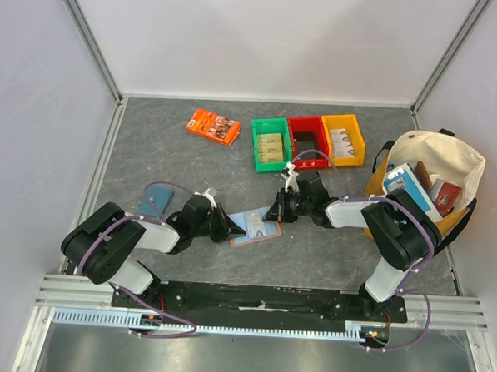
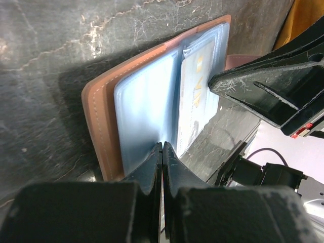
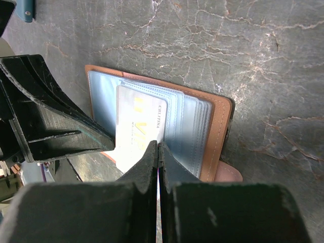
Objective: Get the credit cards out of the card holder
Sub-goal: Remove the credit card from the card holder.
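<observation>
The tan card holder point(image 1: 255, 227) lies open on the grey table between my two grippers, its light blue sleeves facing up point(image 2: 98, 116) point(image 3: 215, 131). A white credit card point(image 3: 136, 126) with gold "VIP" lettering sticks partly out of a sleeve point(image 2: 195, 101). My left gripper point(image 1: 228, 229) point(image 2: 162, 147) is shut on the edge of a blue sleeve page of the holder. From the opposite side, my right gripper point(image 1: 274, 212) point(image 3: 158, 144) is shut on the protruding edge of the card. Its snap tab point(image 3: 228, 174) shows beside my right fingers.
At the back stand a green bin point(image 1: 271, 144), a red bin point(image 1: 308, 141) and a yellow bin point(image 1: 344, 139), with an orange pack point(image 1: 212, 127) to their left. A cream tote bag point(image 1: 437, 175) full of items sits at the right. A teal pouch point(image 1: 156, 203) lies by the left arm.
</observation>
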`<state>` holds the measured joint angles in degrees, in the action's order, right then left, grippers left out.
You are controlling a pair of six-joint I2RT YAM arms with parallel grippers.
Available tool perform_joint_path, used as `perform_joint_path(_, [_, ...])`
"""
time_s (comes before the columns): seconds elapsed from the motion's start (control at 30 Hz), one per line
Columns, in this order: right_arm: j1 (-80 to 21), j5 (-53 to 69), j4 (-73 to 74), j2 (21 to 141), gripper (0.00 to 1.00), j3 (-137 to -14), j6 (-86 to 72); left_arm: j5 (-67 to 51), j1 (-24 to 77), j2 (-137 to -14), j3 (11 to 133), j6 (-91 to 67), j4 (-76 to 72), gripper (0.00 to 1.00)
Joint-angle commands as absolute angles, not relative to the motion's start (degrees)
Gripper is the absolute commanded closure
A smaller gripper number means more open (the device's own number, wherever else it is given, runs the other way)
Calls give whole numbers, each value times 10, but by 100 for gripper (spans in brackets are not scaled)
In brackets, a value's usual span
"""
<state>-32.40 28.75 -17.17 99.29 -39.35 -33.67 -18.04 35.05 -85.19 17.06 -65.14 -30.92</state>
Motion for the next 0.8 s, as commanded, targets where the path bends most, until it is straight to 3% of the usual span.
perform_joint_path(0.0, [-315,204,-83,1027,100,-369,-301,-172,345,-833,158,-656,-304,98])
perform_joint_path(0.17, [-314,207,-82,1028,100,-372,-299,-178,345,-831,162,-653,-353,78])
perform_joint_path(0.27, [-315,208,-83,1027,100,-373,-297,-192,345,-848,178,-643,-368,71])
perform_joint_path(0.77, [-315,212,-82,1024,100,-374,-297,-263,345,-925,184,-634,-453,70])
